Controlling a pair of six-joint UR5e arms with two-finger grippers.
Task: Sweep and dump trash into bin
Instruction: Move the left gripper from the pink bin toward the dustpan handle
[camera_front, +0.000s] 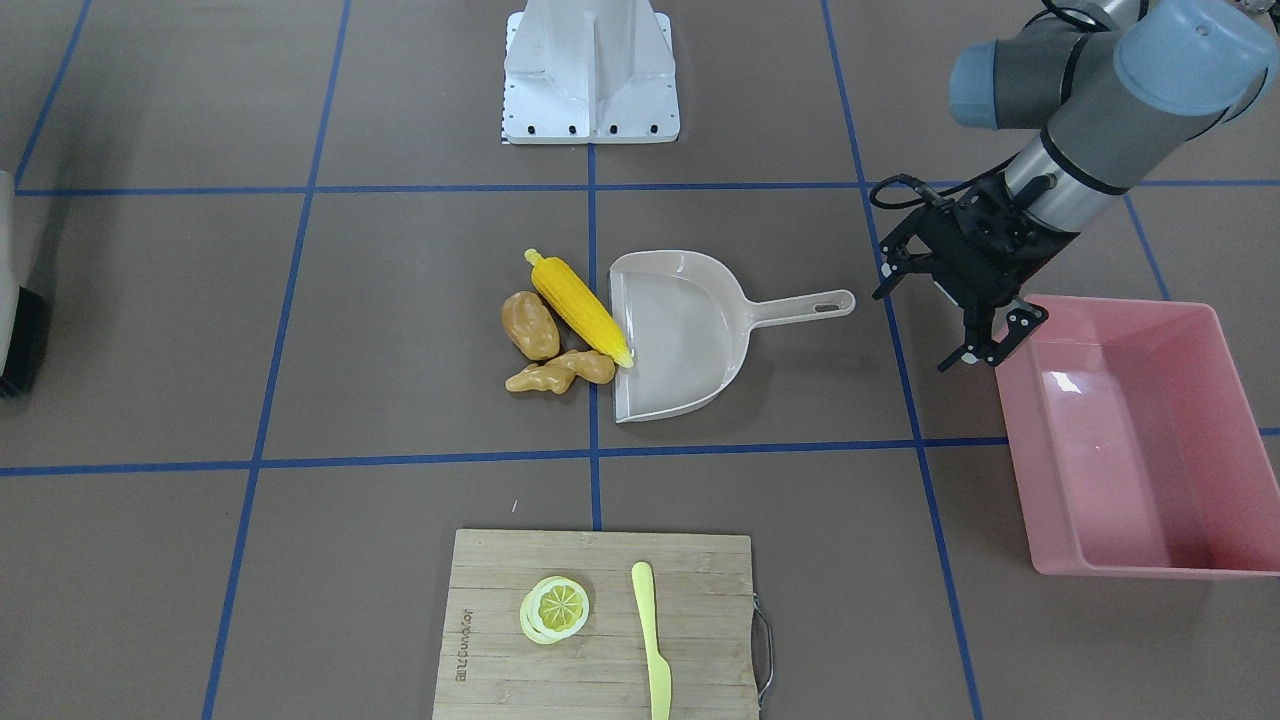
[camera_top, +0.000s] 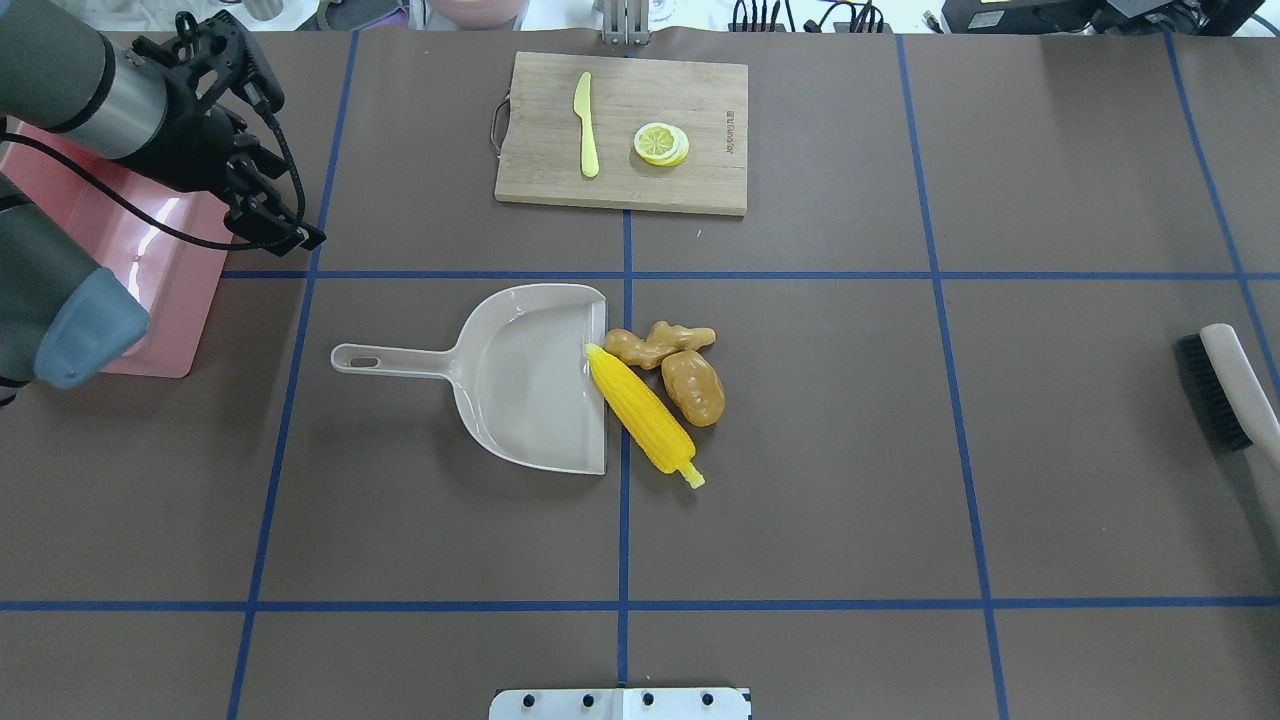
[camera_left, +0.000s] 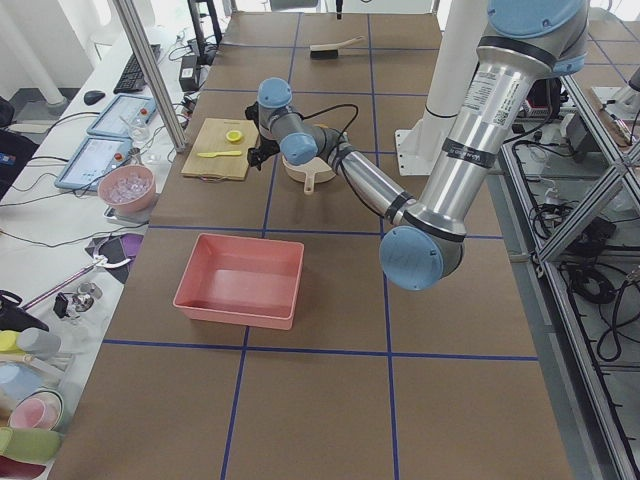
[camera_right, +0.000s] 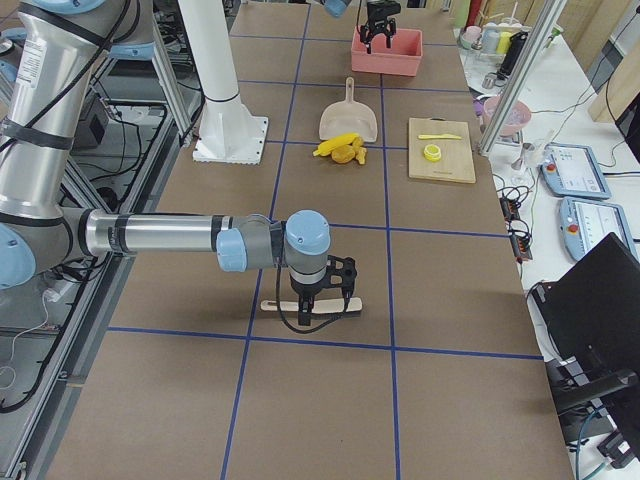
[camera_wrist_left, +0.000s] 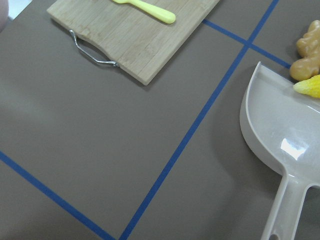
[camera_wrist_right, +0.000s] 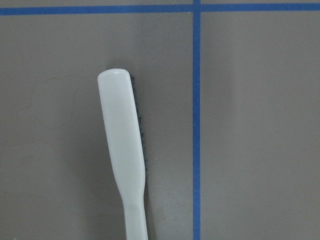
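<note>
The trash lies in a heap at the table's middle: a yellow corn cob (camera_front: 578, 305), a brown potato (camera_front: 529, 325) and a tan ginger root (camera_front: 560, 372). The corn's tip touches the open lip of a beige dustpan (camera_front: 680, 330). The pink bin (camera_front: 1120, 450) stands on the robot's left. My left gripper (camera_front: 915, 330) is open and empty, in the air between the dustpan handle and the bin's corner. My right gripper (camera_right: 306, 312) hangs over a brush (camera_wrist_right: 122, 150) lying on the table; the gripper is open.
A wooden cutting board (camera_front: 600, 660) with a lemon slice (camera_front: 555, 608) and a pale yellow knife (camera_front: 650, 640) lies on the table's far side from the robot. A white stand (camera_front: 590, 70) stands behind the heap.
</note>
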